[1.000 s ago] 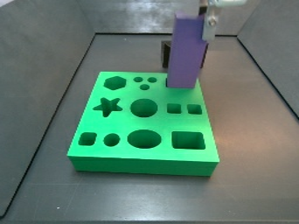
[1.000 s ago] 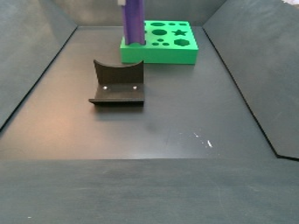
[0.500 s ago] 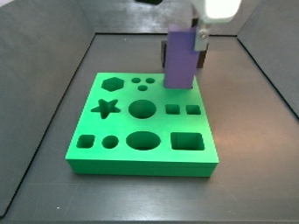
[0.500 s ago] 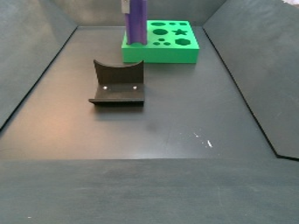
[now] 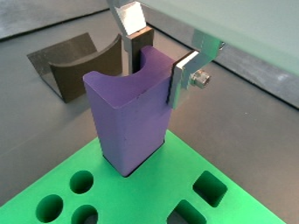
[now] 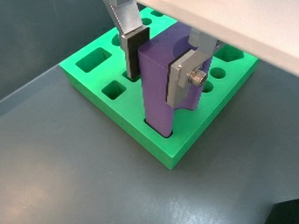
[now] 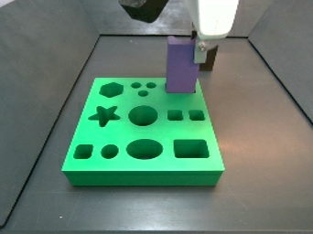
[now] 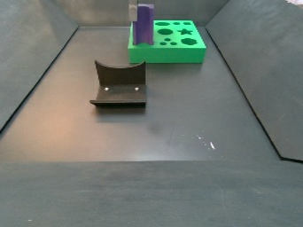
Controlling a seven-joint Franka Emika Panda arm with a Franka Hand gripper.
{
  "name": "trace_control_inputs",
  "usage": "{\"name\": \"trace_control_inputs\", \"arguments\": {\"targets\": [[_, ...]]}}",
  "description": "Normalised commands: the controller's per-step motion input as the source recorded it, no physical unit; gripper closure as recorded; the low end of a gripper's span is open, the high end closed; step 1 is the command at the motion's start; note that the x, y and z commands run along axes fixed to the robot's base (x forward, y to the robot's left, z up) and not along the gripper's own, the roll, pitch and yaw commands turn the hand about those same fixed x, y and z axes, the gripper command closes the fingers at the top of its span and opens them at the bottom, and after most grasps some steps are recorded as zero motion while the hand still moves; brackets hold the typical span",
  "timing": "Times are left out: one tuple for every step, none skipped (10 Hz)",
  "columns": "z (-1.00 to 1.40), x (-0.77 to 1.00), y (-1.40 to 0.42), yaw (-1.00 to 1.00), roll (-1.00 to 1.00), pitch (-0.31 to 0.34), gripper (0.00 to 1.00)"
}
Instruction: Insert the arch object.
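Board: flat green plastic board [image 7: 145, 128] with shaped cut-outs (star, hexagon, circles, squares), lying on the dark floor.
Fixture: dark L-shaped bracket on a base plate [image 8: 119, 84], well apart from the board.
Arch object: tall, smooth purple prism [image 7: 181, 65]; long axis vertical, lower end on the board at its far edge [image 6: 162, 79].
Gripper: two-finger gripper [image 5: 162, 63] above the board, silver plates closed against the prism's upper sides, holding it upright.

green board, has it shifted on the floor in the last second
Yes. In a side view the green board now sits slightly farther to the right of the fixture, which stayed put. The jaws of the gripper grip the arch object at the board.
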Motion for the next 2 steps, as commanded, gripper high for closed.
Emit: {"name": "trace_control_inputs", "arguments": {"targets": [[-0.03,0.00,0.00,0.00,-0.05,-0.084,1.00],[0.00,0.00,0.00,0.00,0.00,0.000,1.00]]}}
